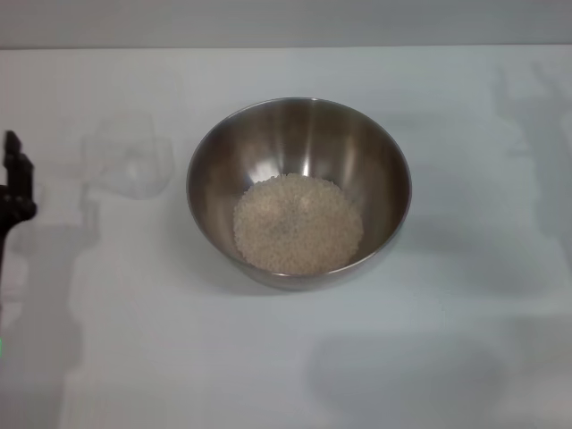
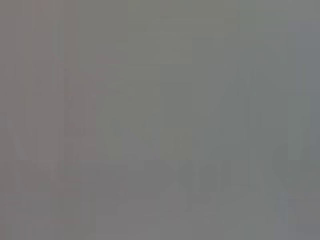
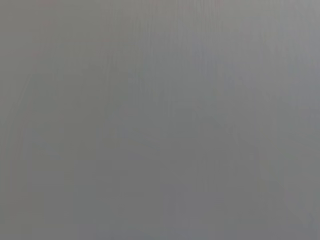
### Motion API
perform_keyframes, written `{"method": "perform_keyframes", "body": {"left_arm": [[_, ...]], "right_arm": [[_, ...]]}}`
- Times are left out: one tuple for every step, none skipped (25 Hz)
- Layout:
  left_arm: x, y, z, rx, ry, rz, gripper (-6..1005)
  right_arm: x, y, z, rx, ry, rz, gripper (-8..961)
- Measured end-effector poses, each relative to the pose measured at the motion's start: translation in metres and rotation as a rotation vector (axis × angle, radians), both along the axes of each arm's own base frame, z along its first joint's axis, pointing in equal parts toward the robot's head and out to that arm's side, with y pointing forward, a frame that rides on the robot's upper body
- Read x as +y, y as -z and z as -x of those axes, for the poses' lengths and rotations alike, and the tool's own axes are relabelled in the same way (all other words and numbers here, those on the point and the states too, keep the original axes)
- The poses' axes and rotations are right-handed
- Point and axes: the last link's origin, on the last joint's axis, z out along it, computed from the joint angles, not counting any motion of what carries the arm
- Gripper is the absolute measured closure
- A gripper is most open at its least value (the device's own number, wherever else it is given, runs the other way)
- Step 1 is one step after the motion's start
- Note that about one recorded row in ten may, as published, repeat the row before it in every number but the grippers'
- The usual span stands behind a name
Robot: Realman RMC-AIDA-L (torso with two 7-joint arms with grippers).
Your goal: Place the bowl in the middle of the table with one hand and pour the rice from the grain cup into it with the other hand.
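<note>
The bowl (image 1: pixel 298 192) sits mid-table (image 1: pixel 286 375), rice (image 1: pixel 298 223) heaped inside; pouring looks finished. Beyond-left stands the emptied grain cup (image 1: pixel 130 161). Left gripper (image 1: pixel 13 183) is moving at the edge, fingers unreadable; it need only withdraw.

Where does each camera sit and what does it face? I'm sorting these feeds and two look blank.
Head view: from the robot's head, looking forward and down at the table, with the bowl of rice in the middle, the grain cup on its left, and the left gripper at the left edge.
Left wrist view: plain grey, nothing of the arm.
Right wrist view: likewise.
Shared: nothing recognisable.
</note>
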Motion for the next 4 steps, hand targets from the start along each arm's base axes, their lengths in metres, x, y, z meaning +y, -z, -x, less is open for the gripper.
{"method": "perform_keyframes", "body": {"left_arm": [[-0.001,-0.002,0.000,-0.005,0.011,-0.010,489],[-0.003,-0.007,0.000,-0.019,0.038,-0.037,489],[-0.003,-0.010,-0.001,-0.026,0.054,-0.051,489],[-0.004,-0.014,-0.001,-0.036,0.075,-0.067,489]], "right_arm": [[0.000,0.001,-0.001,0.000,0.004,0.002,430],[-0.001,0.001,-0.002,0.001,0.010,0.007,430],[-0.001,0.002,-0.004,0.001,0.018,0.014,430],[0.000,0.003,-0.005,0.000,0.029,0.022,430]]}}
